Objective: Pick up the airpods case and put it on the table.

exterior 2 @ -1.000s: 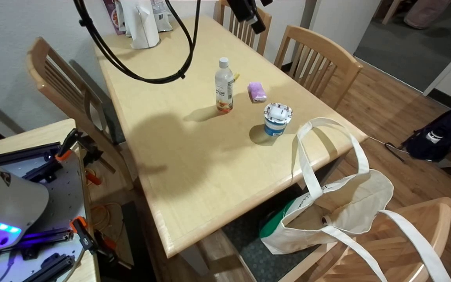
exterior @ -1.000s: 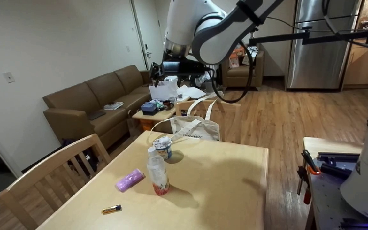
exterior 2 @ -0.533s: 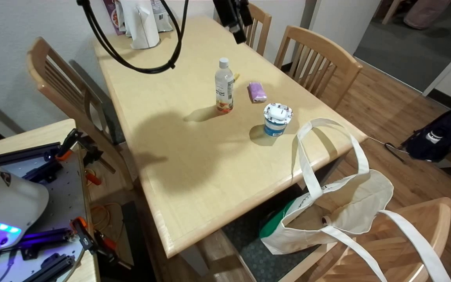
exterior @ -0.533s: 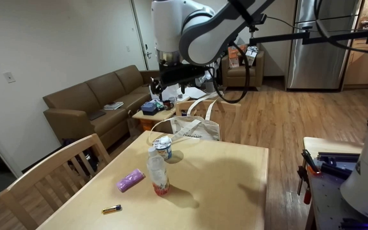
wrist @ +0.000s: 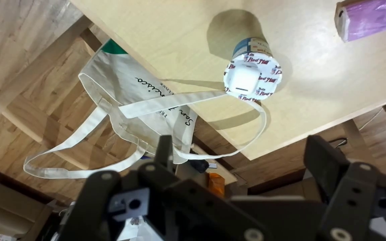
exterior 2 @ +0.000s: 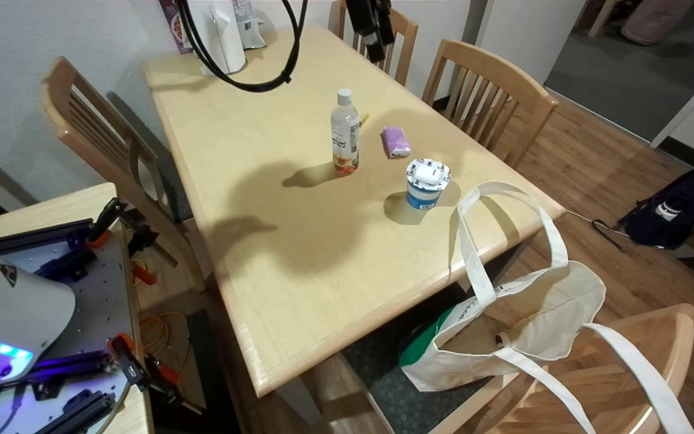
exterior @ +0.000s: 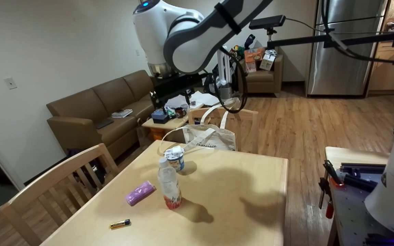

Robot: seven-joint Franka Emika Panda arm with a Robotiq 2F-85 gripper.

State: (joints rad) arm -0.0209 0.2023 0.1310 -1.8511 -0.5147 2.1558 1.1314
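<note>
The AirPods case (wrist: 245, 79) is small and white. It lies on the lid of a blue and white cup (wrist: 251, 47) that stands on the light-wood table (wrist: 313, 107). The case also shows on the cup in both exterior views (exterior: 176, 150) (exterior 2: 428, 175). My gripper (wrist: 241, 144) is open, with nothing between its fingers. It hangs in the air well above the table, apart from the case and cup, and shows in both exterior views (exterior: 176, 106) (exterior 2: 377, 51). In the wrist view the case lies ahead of the gap between the fingertips.
A plastic bottle (exterior 2: 345, 135) stands near the cup. A purple pack (exterior: 140, 193) and a battery (exterior: 119, 224) lie on the table. A tote bag (exterior 2: 503, 337) hangs at the table end, one strap reaching over the table beside the cup. Chairs (exterior 2: 491, 90) stand around.
The arm has moved left in an exterior view. My gripper has gone lower and tilted a little to point more downward. The case, cup and other objects have not moved.
</note>
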